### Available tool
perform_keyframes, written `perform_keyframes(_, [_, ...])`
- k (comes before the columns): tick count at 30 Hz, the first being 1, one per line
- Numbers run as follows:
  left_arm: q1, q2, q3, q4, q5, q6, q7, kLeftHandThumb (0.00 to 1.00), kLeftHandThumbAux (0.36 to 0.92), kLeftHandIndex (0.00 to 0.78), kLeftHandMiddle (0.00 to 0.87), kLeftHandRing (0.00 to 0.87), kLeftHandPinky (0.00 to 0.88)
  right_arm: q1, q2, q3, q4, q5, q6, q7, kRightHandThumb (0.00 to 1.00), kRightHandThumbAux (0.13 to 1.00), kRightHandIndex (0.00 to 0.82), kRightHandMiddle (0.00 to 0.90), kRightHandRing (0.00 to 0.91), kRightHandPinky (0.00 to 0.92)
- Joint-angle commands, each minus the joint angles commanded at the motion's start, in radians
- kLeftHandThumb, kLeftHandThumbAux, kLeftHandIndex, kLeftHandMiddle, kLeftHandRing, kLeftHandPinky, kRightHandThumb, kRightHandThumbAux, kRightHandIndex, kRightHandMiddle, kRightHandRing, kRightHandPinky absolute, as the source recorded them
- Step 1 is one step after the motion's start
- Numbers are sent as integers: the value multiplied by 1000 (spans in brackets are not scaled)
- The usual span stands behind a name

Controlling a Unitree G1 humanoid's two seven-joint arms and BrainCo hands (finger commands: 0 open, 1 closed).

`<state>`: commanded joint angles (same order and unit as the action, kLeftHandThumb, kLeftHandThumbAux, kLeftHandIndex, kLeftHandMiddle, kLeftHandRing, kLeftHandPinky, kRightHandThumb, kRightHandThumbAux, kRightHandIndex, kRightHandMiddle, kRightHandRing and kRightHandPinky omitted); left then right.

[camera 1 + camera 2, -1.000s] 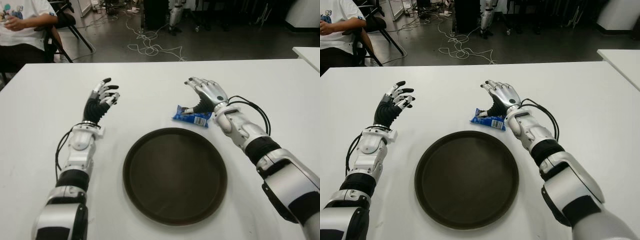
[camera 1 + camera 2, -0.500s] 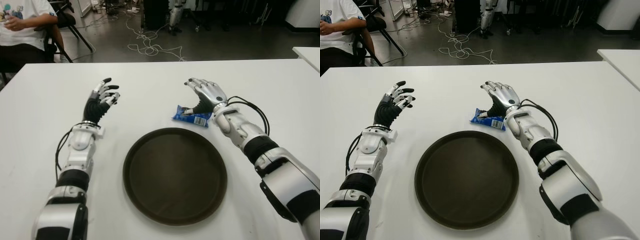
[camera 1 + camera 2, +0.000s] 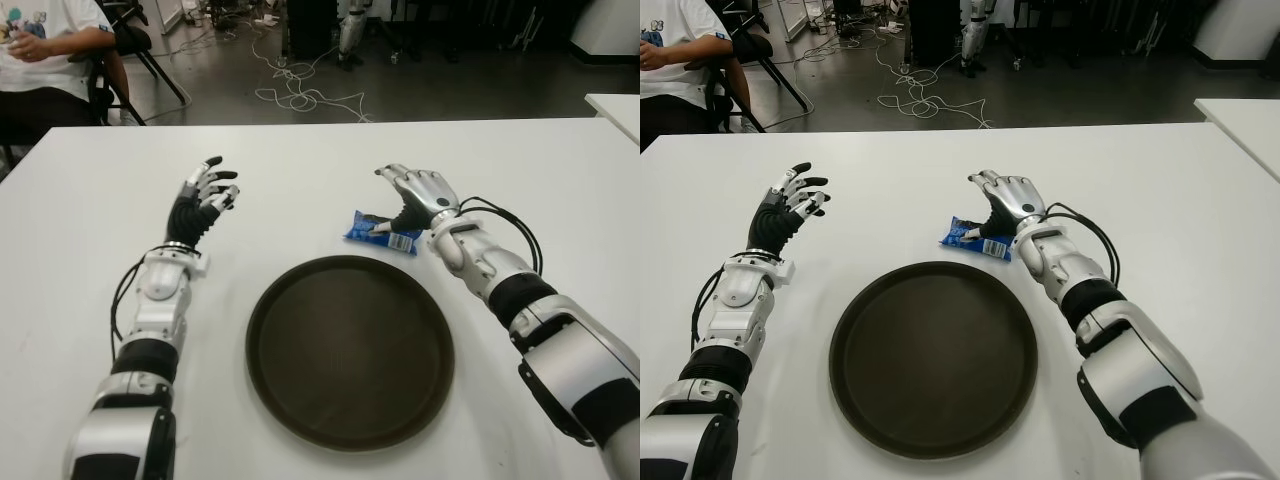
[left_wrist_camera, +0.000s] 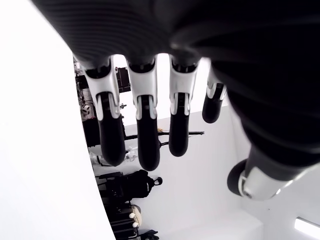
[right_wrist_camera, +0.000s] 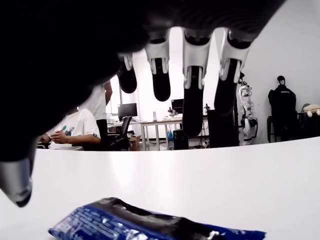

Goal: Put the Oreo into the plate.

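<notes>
The two eye views are looking forward and down from the robot's head at the white bench (image 3: 300, 160), sitting slightly apart and sharing the plate (image 3: 350, 350) and both arms. The left wrist view is looking very closely along its own fingers (image 4: 142, 140) toward the far room. The right wrist view is looking low across the bench, past its fingers (image 5: 192, 100), at the Oreo packet (image 5: 150, 225) nearby.
</notes>
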<state>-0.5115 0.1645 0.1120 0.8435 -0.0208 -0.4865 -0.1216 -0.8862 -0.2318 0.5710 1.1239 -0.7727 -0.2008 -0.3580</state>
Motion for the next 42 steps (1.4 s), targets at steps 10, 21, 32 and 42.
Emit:
perform_keyframes(10, [-1, -1, 1, 3, 1, -8, 1, 274, 624, 143, 275, 324, 403, -5, 2, 4, 14, 1, 0, 9, 0, 493, 72, 141, 168, 233])
perform_keyframes(21, [-3, -5, 1, 5, 1, -3, 10, 282, 621, 147, 278, 323, 397, -12, 6, 17, 34, -6, -6, 23, 0, 504, 109, 204, 245, 316])
perform_keyframes(32, [-3, -3, -4, 6, 11, -1, 20, 274, 618, 142, 272, 318, 383, -4, 23, 42, 70, -17, -10, 23, 0, 521, 120, 191, 238, 293])
perform_keyframes(42, [0, -7, -6, -4, 11, -3, 20, 274, 625, 146, 279, 321, 395, -4, 30, 62, 84, -13, -35, 43, 0, 544, 147, 225, 269, 313])
